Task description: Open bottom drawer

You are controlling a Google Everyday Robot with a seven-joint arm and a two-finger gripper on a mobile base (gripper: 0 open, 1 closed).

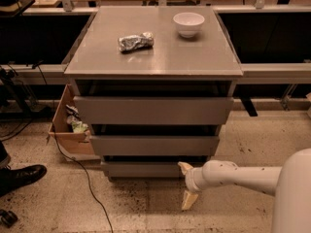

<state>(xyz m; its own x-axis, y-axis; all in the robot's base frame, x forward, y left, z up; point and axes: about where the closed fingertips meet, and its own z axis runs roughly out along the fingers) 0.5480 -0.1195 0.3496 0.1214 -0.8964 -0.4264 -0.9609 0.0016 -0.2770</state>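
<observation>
The grey cabinet has three handleless drawer fronts. The bottom drawer [141,169] is the slimmest panel, lowest, just above the floor, and looks closed or nearly so. My gripper [187,186] is at the end of a white arm coming in from the lower right. Its two tan fingers are spread apart: the upper fingertip [184,167] is right at the bottom drawer's front near its right part, the lower one [189,200] hangs over the floor. The fingers hold nothing.
The cabinet top [160,57] bears a crumpled foil bag [135,41] and a white bowl [189,24]. A cardboard box [68,130] stands at the cabinet's left, with a cable on the floor. A person's black shoe [19,177] is at the far left.
</observation>
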